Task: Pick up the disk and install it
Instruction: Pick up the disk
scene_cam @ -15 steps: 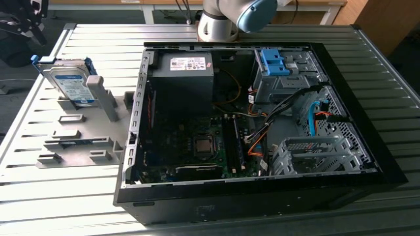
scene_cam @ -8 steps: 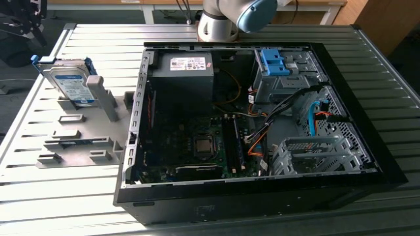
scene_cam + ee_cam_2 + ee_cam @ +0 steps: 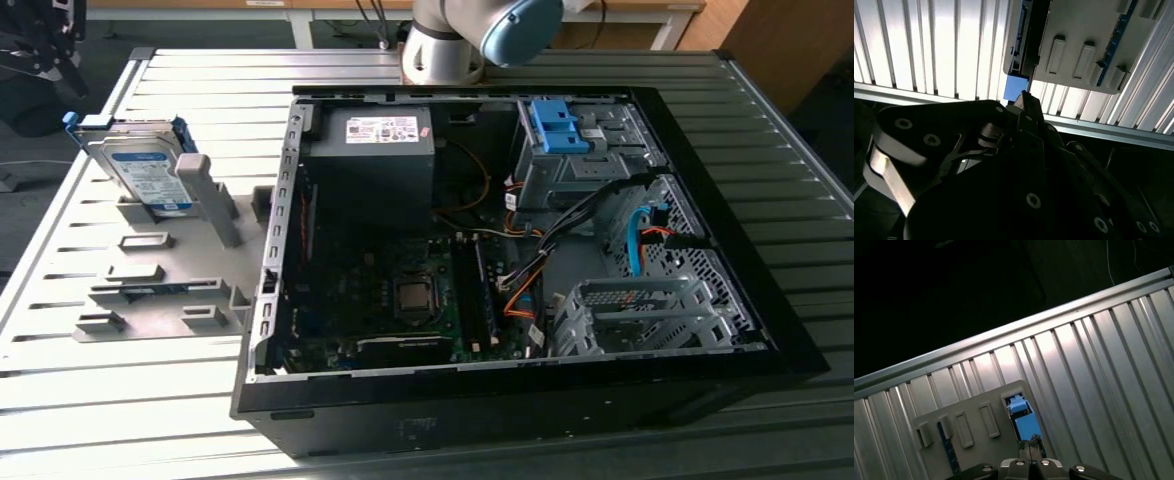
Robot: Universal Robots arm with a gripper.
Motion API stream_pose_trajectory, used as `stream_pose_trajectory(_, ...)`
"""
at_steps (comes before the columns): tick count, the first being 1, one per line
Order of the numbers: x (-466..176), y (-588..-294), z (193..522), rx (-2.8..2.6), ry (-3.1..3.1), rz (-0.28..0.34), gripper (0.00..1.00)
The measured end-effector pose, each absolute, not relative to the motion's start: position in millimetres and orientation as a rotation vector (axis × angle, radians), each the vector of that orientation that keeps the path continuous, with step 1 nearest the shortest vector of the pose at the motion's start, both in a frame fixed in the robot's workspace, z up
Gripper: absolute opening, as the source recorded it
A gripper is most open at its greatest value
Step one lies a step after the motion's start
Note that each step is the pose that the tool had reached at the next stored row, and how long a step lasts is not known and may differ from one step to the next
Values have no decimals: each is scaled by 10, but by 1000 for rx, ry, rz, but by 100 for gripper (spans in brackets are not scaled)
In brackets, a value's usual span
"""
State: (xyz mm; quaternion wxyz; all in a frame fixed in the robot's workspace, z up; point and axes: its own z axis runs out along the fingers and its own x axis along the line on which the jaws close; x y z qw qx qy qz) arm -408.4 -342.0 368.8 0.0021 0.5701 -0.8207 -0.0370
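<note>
Standing on edge in a slot of the grey fixture plate (image 3: 160, 290), the disk (image 3: 140, 165) shows its white-and-blue label and its blue frame in the exterior view, at the end of the plate nearest the table's far corner on the exterior view's left. The plate lies flat on the slatted metal table (image 3: 134, 400), and the open computer case (image 3: 534, 420) sits just beside the plate on the exterior view's right, its side panel off and its boards and cables bare. A blue plastic clip (image 3: 558, 125) sits in the case, well apart from the plate. The arm (image 3: 454, 35) rises beyond the case. In both wrist views the gripper (image 3: 1026, 97) (image 3: 1029, 446) hangs over the plate (image 3: 1079, 30) (image 3: 984, 455), its jaws pressed together with nothing between them, the tips lined up with the blue edge of the disk (image 3: 1015, 40) (image 3: 1024, 422). Whether the tips touch the disk cannot be told.
</note>
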Motion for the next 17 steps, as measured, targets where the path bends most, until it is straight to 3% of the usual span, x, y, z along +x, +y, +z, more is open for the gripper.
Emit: stream_pose_trajectory(17, -4085, -3420, 3671, 1873, -2513, -114, 11)
